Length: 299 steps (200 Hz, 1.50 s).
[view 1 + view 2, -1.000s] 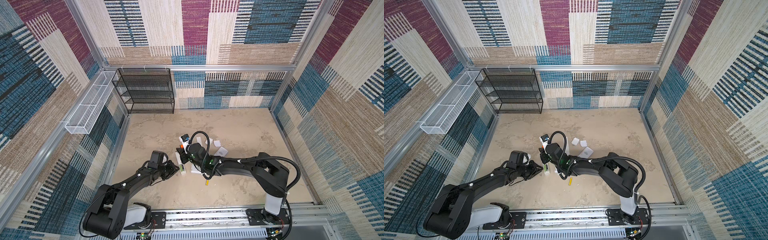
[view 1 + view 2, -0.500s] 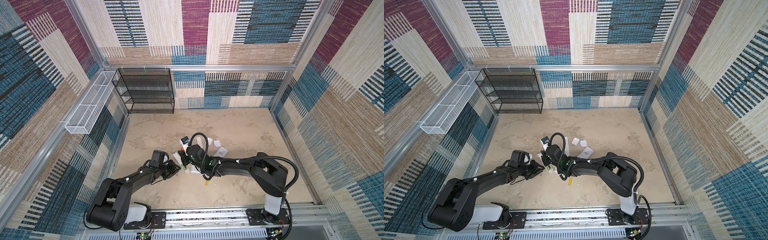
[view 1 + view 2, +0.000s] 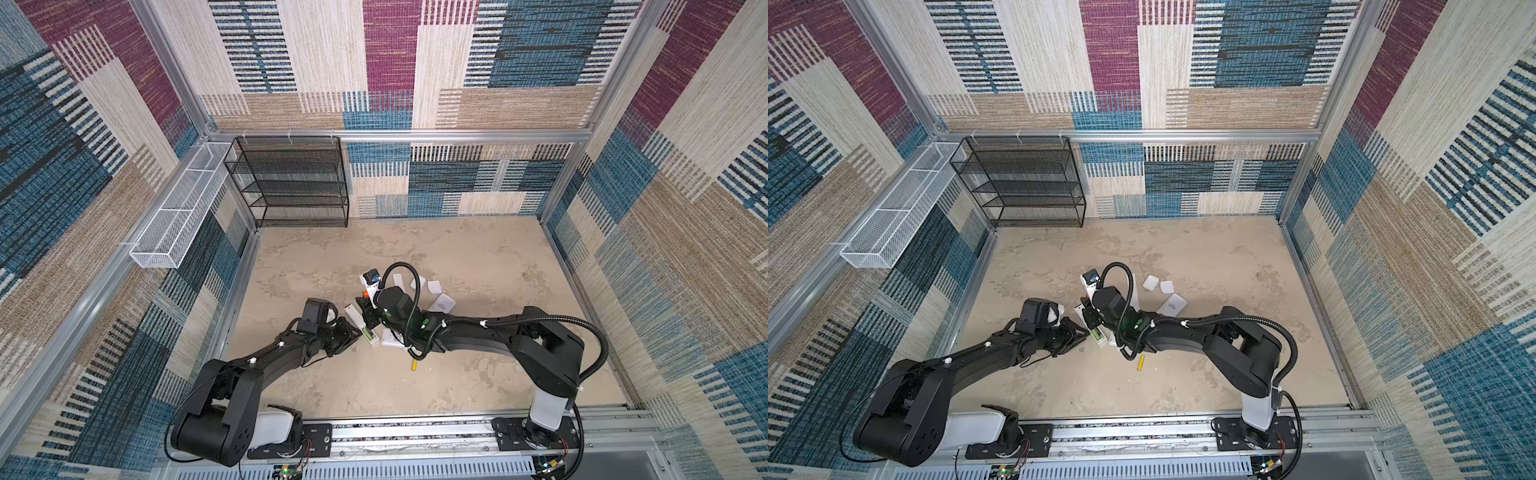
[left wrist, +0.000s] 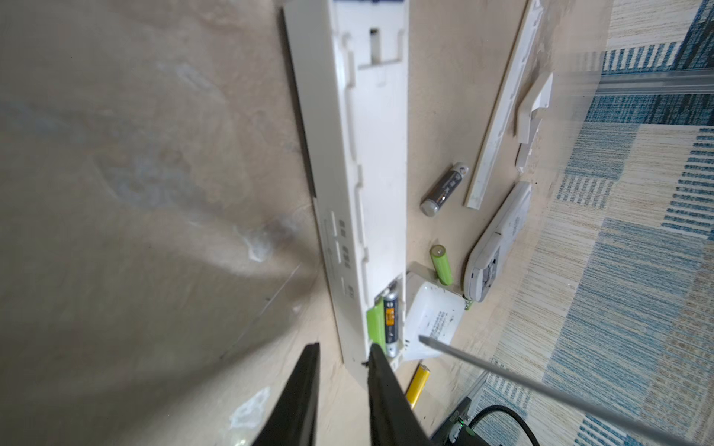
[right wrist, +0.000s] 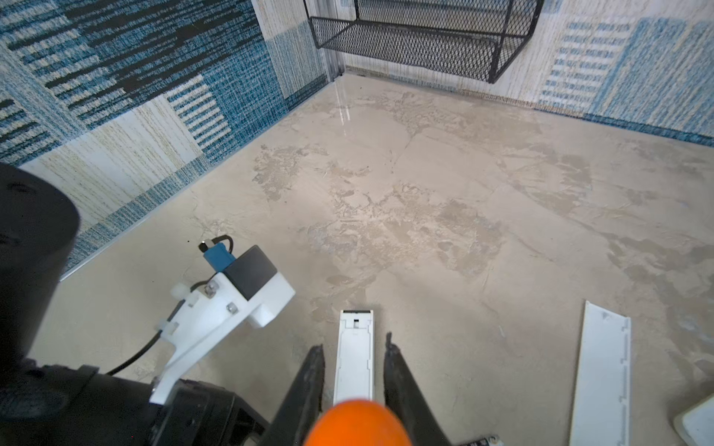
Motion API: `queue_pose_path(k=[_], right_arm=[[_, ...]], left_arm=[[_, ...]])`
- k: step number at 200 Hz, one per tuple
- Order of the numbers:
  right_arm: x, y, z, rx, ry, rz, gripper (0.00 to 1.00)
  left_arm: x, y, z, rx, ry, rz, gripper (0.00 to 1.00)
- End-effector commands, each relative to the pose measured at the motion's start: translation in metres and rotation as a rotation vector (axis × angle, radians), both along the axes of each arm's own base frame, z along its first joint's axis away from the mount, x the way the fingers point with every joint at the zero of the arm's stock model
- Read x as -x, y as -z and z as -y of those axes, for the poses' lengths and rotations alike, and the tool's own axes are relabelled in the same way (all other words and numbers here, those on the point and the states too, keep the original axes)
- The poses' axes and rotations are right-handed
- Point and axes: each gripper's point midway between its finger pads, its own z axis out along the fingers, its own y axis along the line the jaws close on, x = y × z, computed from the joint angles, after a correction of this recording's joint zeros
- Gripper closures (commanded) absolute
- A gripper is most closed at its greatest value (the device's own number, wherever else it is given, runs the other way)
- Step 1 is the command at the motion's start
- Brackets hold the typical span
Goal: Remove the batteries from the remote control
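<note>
A lime-green battery (image 4: 375, 324) and a black battery (image 4: 391, 322) lie side by side in the open end compartment of the long white remote control (image 4: 355, 154). The left gripper (image 4: 344, 347) is at that end, jaws narrow and empty. The right gripper (image 5: 353, 345) jaws clamp an orange-handled screwdriver (image 5: 357, 423). The cells are likely light, rigid and slippery; pinch across the barrel.

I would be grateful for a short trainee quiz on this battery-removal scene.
1. True or false: the remote has an empty battery compartment.
2. Which loose battery lies nearest the left gripper? A yellow, B black, C blue.
3. Fill in: the right gripper holds a ____.
Key: 1 false, a green battery and a black battery sit inside; 2 B, the black battery; 3 screwdriver.
</note>
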Motion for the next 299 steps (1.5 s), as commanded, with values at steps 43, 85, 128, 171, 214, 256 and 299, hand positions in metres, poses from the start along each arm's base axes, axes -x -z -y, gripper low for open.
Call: queue_pose_path(k=[43,85,128,171,214,256,299], right_arm=[[-0.004,0.010,0.001,0.039,0.005,0.031,1.00],[-0.005,0.023,0.000,0.077,-0.003,0.032,1.00],[0.001,0.032,0.000,0.067,-0.021,0.000,1.00],[0.004,0.034,-0.001,0.033,-0.028,-0.029,1.00],[0.006,0.033,-0.002,0.000,-0.030,-0.054,1.00],[0.001,0.034,0.007,-0.047,-0.004,-0.106,1.00],[-0.008,0.040,0.021,-0.102,0.036,-0.178,1.00]], left_arm=[[0.001,-0.006,0.003,0.021,0.006,0.005,0.74],[0.003,-0.005,0.001,0.018,0.003,0.001,0.74],[0.000,-0.004,0.001,0.020,-0.010,-0.001,0.66],[-0.007,0.004,0.008,0.063,-0.020,-0.015,0.64],[-0.010,0.011,0.013,0.080,-0.019,-0.026,0.66],[-0.006,0.016,0.010,0.070,-0.027,-0.034,0.75],[-0.001,0.018,0.008,0.065,-0.030,-0.032,0.80]])
